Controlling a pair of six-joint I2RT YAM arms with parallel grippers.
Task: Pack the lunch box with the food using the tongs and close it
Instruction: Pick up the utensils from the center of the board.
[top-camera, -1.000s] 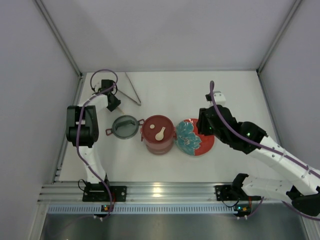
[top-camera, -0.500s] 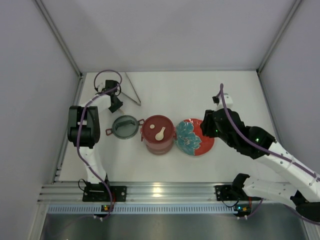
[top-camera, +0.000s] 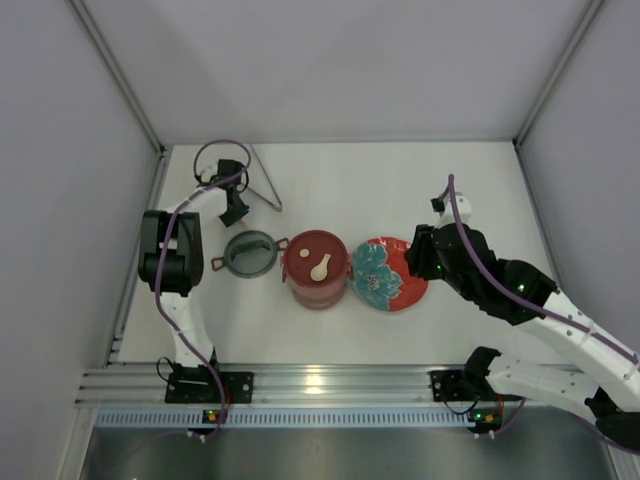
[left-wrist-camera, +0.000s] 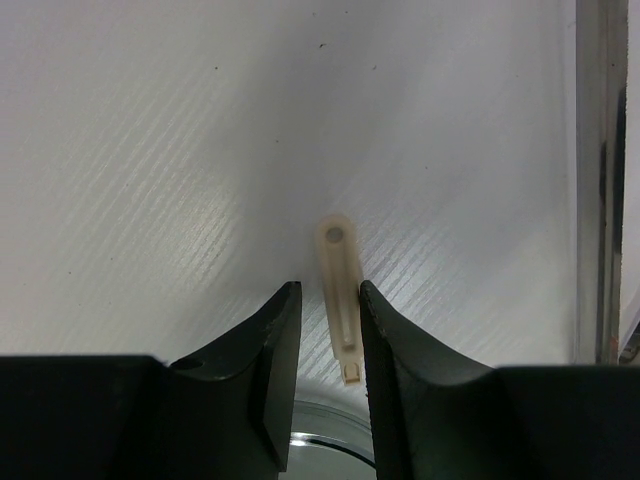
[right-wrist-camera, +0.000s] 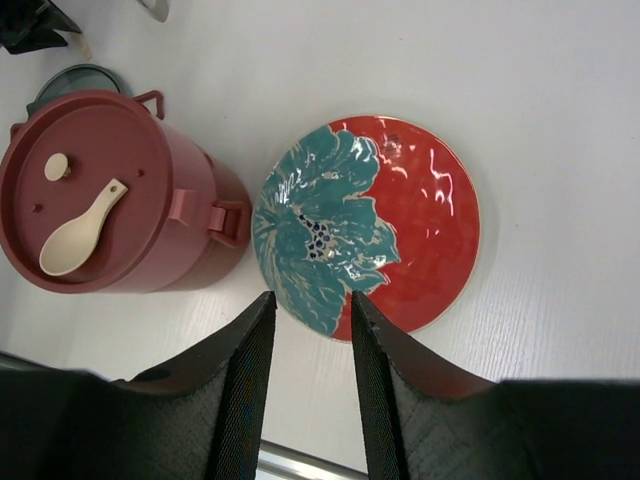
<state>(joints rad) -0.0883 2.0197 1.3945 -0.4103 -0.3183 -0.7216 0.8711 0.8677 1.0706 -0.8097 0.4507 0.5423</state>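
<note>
- The lunch box (top-camera: 317, 268) stands in the middle of the counter (top-camera: 400, 180), its pots stacked and a maroon lid on top, so it looks closed. Whether any catch is fastened I cannot tell.
- A cream spoon (right-wrist-camera: 80, 230) lies on that lid.
- No food shows anywhere. The red plate (right-wrist-camera: 440, 230), just to the right of the box, is bare, so the pieces are most likely packed inside.
- The tongs (top-camera: 265, 178) lie flat on the far left of the counter, apart from both hands. Their part of the job seems over.
- A small grey dish (top-camera: 250, 255) sits just to the left of the box.
- The left hand (left-wrist-camera: 329, 292) is at the far left near the tongs, its fingers part-way apart on either side of a slim cream strip (left-wrist-camera: 340, 290). I cannot tell whether they pinch it.
- The right hand (right-wrist-camera: 311, 298) hangs over the plate's right edge, fingers apart and empty.
- Little seems left beyond tidying and drawing back.
- The counter is plain matte white, with an aluminium rail (top-camera: 320, 385) along its near edge.
- Pale grey panels wall it in on three sides.
</note>
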